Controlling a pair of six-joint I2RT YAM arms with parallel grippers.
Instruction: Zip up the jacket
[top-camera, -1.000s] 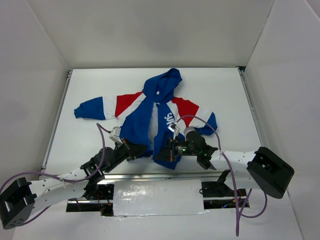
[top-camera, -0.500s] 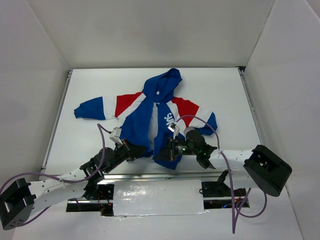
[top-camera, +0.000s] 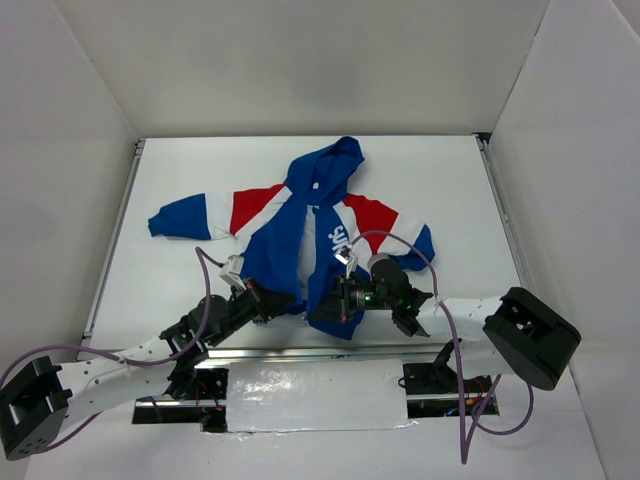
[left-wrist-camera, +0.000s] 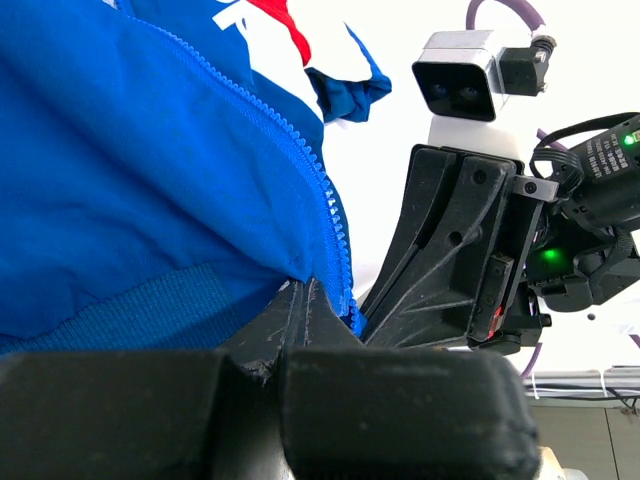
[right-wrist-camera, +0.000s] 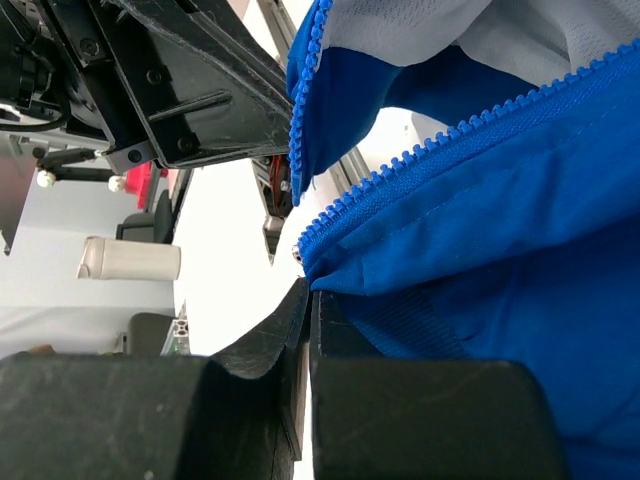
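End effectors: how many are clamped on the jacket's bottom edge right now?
2. The left end effector pinches the bottom corner of one front panel of the jacket, by its zipper; the right end effector pinches the other panel's bottom corner.

Both arms stretch low and inward from the outer near corners, their fingertips almost meeting. The left gripper (top-camera: 284, 304) and right gripper (top-camera: 320, 304) sit just apart, each pinched closed on the jacket (top-camera: 270, 250) hem.

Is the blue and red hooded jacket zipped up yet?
Open. On the jacket, the two zipper rows sit apart, with white lining showing between.
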